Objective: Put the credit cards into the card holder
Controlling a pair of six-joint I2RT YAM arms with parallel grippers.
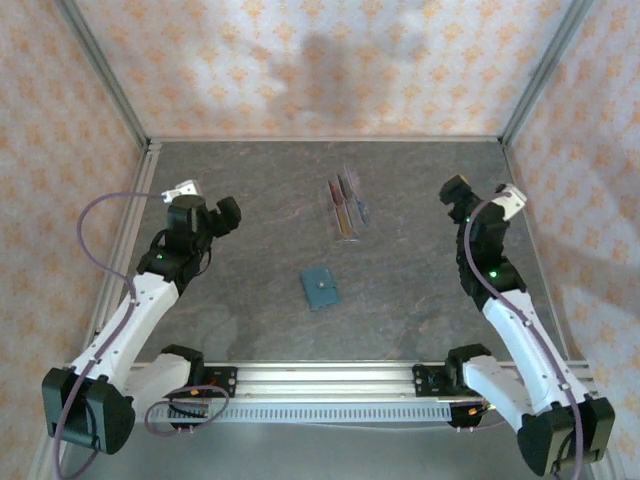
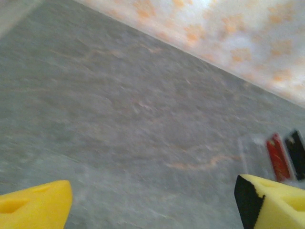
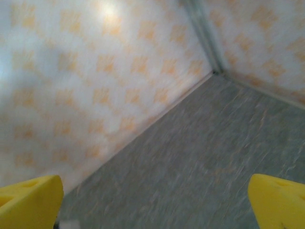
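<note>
**Both grippers open above the table, cards in the rack, wallet lying apart**

On the left of the grey, stone-patterned table [image 1: 250, 320], the black two-finger left gripper [image 1: 226, 212] hangs above bare surface, pointing toward the middle. Its wrist view shows the yellow foam pads [image 2: 33, 205] standing wide apart with nothing between them: the left gripper [image 2: 152, 210] is released and grasps nothing.

Near the table's centre lies the small, flat, teal-blue rectangular card holder [image 1: 320, 288], closed, with a tiny dot at its middle. It rests alone, well apart from both arms.

Just beyond it, toward the back wall, sits the clear plastic slotted rack [image 1: 350, 233]. The thin rectangular plastic credit cards [image 1: 343, 200], dark red, orange and bluish, are in that rack, not in the card holder. From the left wrist, a red card [image 2: 278, 156] and a dark card [image 2: 296, 153] appear side by side at the right edge.

On the right, the black right gripper [image 1: 455, 190] hangs above the table near the orange-patterned side wall [image 1: 590, 180]. Its yellow pads [image 3: 28, 200] are spread wide and empty, so the right gripper [image 3: 155, 205] is also released.
</note>
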